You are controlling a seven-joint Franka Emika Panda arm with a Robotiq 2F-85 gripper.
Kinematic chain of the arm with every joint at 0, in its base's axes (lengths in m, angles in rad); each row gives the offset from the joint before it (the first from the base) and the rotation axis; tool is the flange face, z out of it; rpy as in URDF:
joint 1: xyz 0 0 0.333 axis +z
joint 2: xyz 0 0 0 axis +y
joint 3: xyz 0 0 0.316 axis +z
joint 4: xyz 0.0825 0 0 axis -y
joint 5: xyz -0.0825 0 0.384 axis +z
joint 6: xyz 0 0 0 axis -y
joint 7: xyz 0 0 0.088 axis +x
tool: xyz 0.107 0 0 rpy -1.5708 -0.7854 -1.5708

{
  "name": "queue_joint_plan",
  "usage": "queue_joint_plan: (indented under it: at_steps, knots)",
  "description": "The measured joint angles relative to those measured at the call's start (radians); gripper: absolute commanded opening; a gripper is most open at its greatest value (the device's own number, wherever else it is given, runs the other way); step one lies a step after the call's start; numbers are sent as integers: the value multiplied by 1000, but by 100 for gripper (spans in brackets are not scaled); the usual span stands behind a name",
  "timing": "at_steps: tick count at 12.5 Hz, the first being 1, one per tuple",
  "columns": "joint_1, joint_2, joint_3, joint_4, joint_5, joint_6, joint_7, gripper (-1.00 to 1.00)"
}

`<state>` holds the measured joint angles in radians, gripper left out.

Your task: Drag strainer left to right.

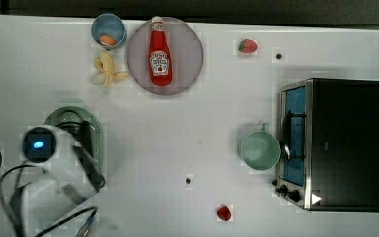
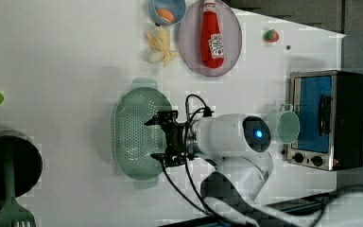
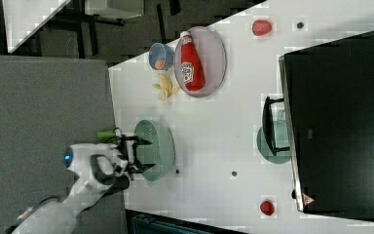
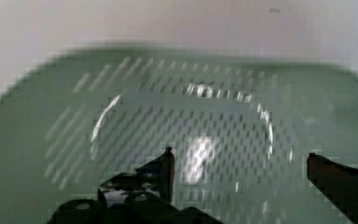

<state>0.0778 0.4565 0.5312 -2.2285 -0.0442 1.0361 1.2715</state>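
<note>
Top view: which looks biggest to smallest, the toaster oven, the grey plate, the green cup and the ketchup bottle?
1. Toaster oven
2. Grey plate
3. Ketchup bottle and green cup: similar, the bottle longer, the cup wider, so no firm order.

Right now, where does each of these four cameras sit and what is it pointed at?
Top view: overhead, straight down on the table; arm at lower left over the strainer.
Left view: high, looking down; open gripper above the strainer, arm behind.
Right view: high, from behind the oven; arm at lower left.
Wrist view: on the arm, looking into the strainer past both fingers.
All share the strainer; the first three also the ketchup.
</note>
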Motion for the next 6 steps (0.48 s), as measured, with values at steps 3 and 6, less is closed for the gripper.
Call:
queue_joint_plan:
  at_steps: [3, 6]
  knots:
    - [-10, 92, -57, -29, -5, 67, 20, 100]
    - [14, 105, -76, -33, -8, 103, 23, 100]
